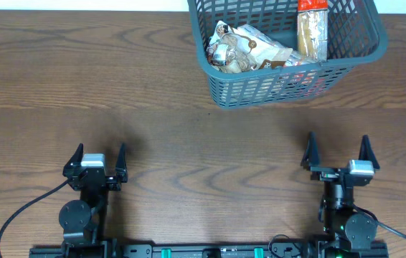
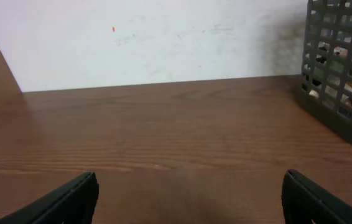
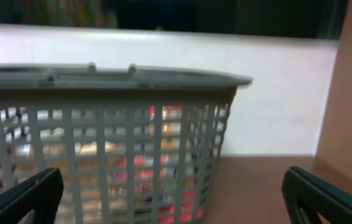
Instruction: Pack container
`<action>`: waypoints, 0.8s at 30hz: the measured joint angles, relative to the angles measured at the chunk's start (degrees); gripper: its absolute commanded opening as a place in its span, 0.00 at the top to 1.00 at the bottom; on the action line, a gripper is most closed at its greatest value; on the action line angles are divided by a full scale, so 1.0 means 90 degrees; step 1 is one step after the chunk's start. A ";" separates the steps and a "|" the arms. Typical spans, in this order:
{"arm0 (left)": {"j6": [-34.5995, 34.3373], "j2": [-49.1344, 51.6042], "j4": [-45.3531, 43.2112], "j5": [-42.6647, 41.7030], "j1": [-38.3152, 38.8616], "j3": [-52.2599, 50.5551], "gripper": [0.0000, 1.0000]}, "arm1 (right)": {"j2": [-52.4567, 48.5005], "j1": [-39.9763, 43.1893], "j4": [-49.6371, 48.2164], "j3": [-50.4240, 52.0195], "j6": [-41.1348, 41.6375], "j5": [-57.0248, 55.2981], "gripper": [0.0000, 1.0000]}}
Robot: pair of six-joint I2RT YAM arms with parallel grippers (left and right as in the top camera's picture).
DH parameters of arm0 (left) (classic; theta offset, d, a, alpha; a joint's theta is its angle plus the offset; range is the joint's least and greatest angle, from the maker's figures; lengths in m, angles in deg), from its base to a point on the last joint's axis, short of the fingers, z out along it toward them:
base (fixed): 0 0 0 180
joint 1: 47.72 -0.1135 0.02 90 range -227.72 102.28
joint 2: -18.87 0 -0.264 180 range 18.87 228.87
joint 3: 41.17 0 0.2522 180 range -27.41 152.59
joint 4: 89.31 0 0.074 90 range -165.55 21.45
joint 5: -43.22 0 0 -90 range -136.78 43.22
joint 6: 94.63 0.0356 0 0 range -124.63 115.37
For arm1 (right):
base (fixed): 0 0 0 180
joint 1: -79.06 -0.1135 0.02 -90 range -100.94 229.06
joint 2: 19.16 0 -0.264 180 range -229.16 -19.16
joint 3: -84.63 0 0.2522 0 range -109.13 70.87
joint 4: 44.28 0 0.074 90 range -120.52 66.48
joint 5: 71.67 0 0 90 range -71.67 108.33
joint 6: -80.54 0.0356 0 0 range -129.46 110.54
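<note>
Table: brown wood-grain surface, smooth, low sheen. Container, upper right: grey-blue moulded plastic, matt lattice walls. Snack packets inside: crinkled glossy film. Wall, upper part of left wrist view: white, matt, faintly scuffed.

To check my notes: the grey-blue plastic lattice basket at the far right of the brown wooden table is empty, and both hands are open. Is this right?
No: the grey-blue plastic lattice basket is not empty; the overhead view shows snack packets inside it. Otherwise right: it stands far right on the brown wooden table, and the left hand and right hand are open.
</note>
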State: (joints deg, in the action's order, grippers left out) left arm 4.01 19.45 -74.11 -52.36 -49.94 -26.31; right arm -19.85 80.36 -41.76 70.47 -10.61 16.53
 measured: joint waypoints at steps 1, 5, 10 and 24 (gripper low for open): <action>0.0000 0.0000 0.0000 0.0000 0.0000 0.0000 0.17 | 0.0000 0.0000 0.0148 0.0000 0.0000 0.0039 0.01; 0.0000 0.0000 0.0000 -0.0002 0.0000 0.0000 0.17 | 0.0000 0.0000 0.0763 0.0000 0.0000 0.0209 0.01; 0.0000 0.0000 0.0000 0.0000 0.0000 0.0000 0.17 | 0.0005 0.0000 0.1474 0.0000 0.0005 0.0306 0.01; 0.0000 0.0000 0.0000 0.0000 0.0000 0.0000 0.17 | 0.0000 0.0000 0.1681 0.0000 0.0010 0.0321 0.01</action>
State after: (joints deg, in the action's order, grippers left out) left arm 4.01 19.45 -74.11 -52.36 -49.94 -26.31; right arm -19.85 80.36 -26.64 70.47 -10.52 19.41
